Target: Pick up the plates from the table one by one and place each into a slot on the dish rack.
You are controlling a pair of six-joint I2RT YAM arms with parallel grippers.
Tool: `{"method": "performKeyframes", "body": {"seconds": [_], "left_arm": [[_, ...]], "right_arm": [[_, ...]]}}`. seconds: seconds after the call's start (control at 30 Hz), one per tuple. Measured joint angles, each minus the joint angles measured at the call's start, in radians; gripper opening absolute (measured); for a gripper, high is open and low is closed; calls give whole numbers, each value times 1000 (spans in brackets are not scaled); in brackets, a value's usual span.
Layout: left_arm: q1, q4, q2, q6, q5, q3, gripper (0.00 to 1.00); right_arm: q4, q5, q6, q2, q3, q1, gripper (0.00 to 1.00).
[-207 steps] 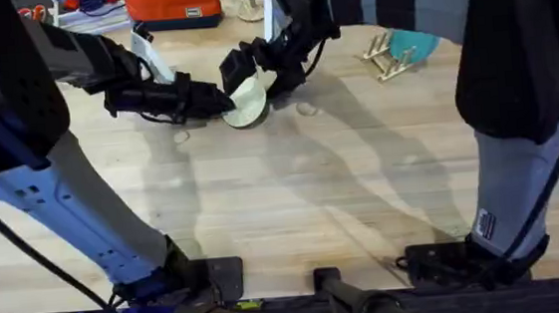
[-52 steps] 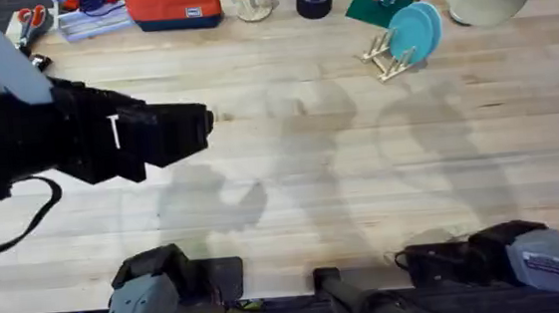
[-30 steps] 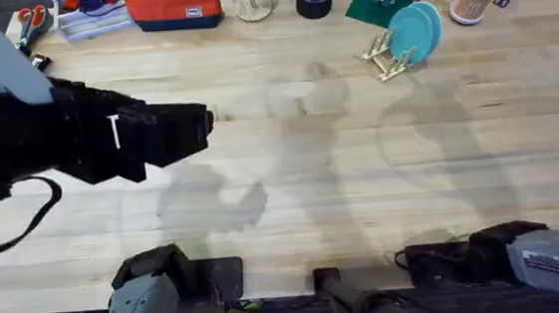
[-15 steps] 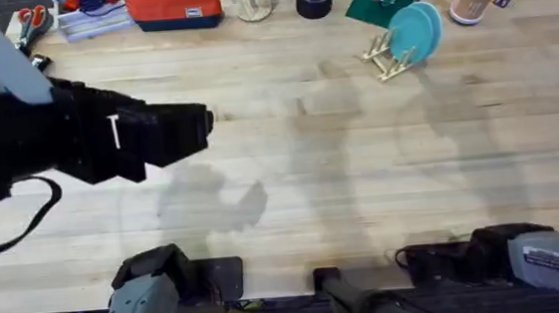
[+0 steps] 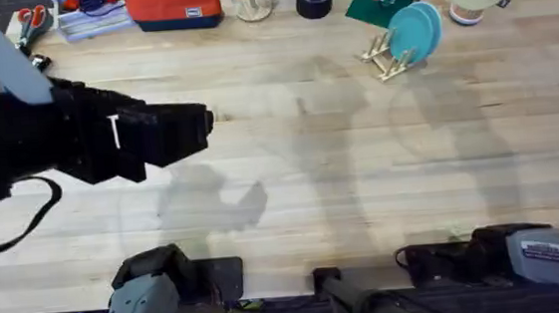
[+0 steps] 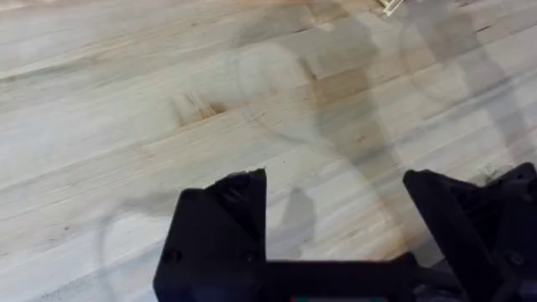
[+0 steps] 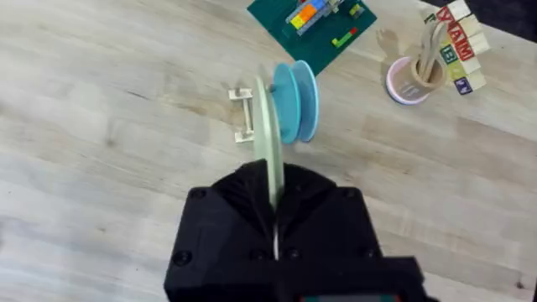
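Clearly, my right fingers (image 7: 275,220) pinch the cream plate (image 7: 270,134) edge-on: stiff, light, slick, so grip its rim; left fingers (image 6: 336,231) gape empty.

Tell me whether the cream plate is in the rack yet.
Not yet. The cream plate is held edge-on in the right gripper, above the rack, where two teal plates already stand.
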Motion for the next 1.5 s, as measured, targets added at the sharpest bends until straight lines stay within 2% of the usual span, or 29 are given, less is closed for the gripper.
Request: {"method": "performKeyframes", "body": {"seconds": [0.37,0.87,1.5], "left_arm": [[0,0,0,0,0,0,994],[0,0,0,0,0,0,994],[0,0,0,0,0,0,993]], "right_arm": [[3,-12,-18,70,0,0,27],[8,-15,-24,105,0,0,27],[50,-15,-16,254,0,3,29]]}}
